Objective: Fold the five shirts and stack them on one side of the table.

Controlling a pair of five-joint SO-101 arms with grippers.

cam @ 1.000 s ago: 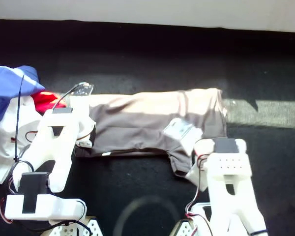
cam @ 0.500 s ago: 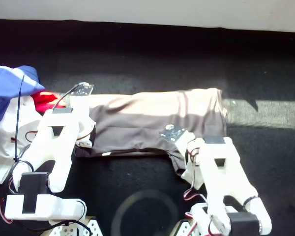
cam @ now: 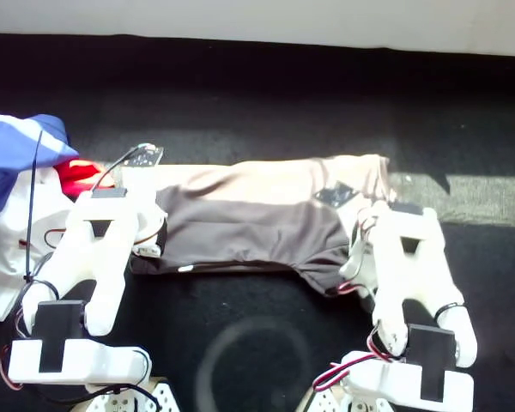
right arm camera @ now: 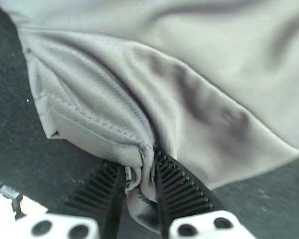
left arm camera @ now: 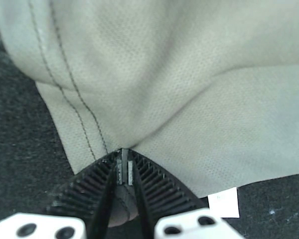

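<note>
- Centrally, a grey-brown shirt [cam: 257, 215] lies on the black table [cam: 266, 103] as a long band running from one arm to the other, its far strip in sunlight and its near part in shade.
- Seen from the left wrist, the shirt [left arm camera: 189, 94] shows a stitched hem along one edge and a small white tag [left arm camera: 223, 203] at the shirt's lower edge, lying on the dark table surface.
- From the right wrist, the shirt [right arm camera: 199, 74] is bunched into several layered folds, with a seamed edge drawn down into the jaws.
- On the left, the left gripper [left arm camera: 125, 162] is pinched nearly closed on a fold of the shirt, the cloth pulled into a crease that runs from its ribbed black fingers [left arm camera: 159, 181].
- Likewise the right gripper [right arm camera: 148, 162] clamps a wad of shirt fabric between its ribbed fingers [right arm camera: 182, 191], the jaws narrow.
- Overhead, the left arm [cam: 99, 249] stands at the shirt's left end and the right arm [cam: 408, 257] at its right end, both over its near edge.
- Beyond the left arm, at the table's left edge, a loose pile holds a blue shirt [cam: 17, 150], a red shirt [cam: 81, 176] and a white shirt [cam: 4, 249].
</note>
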